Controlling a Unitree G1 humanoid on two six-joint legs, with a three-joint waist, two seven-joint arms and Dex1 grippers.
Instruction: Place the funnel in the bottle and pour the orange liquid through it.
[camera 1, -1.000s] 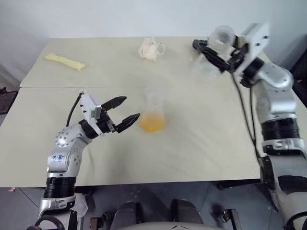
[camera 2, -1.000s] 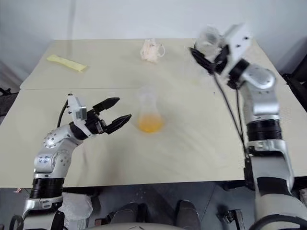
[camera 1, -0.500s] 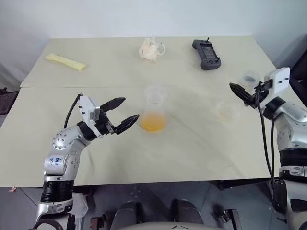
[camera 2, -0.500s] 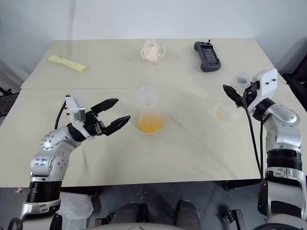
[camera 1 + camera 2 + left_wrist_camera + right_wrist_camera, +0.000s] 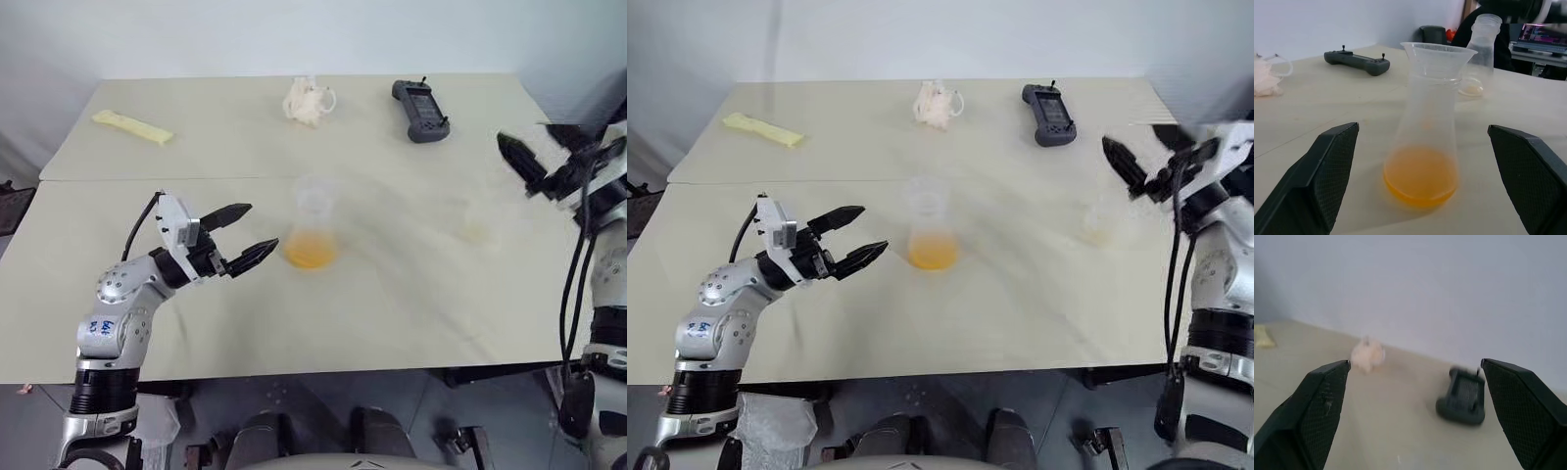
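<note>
The bottle (image 5: 313,227) stands upright near the middle of the table (image 5: 392,313), and everything else can be placed from it. The funnel (image 5: 1438,53) sits in the bottle's neck, and the orange liquid (image 5: 1420,175) fills the bottom of the bottle. Far behind the bottle, near the back edge of the table, lies a small crumpled white thing (image 5: 309,101). To the right of that white thing lies a dark remote control (image 5: 420,111). Far off behind the bottle on the left side lies a flat pale yellow strip (image 5: 133,126). To the right of the bottle, well apart from it, stands a second clear bottle (image 5: 1480,51) that is hard to see in the head views, with just a little yellow at its bottom. Nothing stands between the bottle and the left gripper. The left gripper (image 5: 241,235) hangs just beside the bottle on its left, pointing at it, with its two black fingers (image 5: 1327,181) spread wide apart. It holds nothing and does not touch the bottle. The right gripper (image 5: 1151,166) is up in the air, far to the right of the bottle and just past the second clear bottle. Its fingers are spread wide too, and nothing is between them.
</note>
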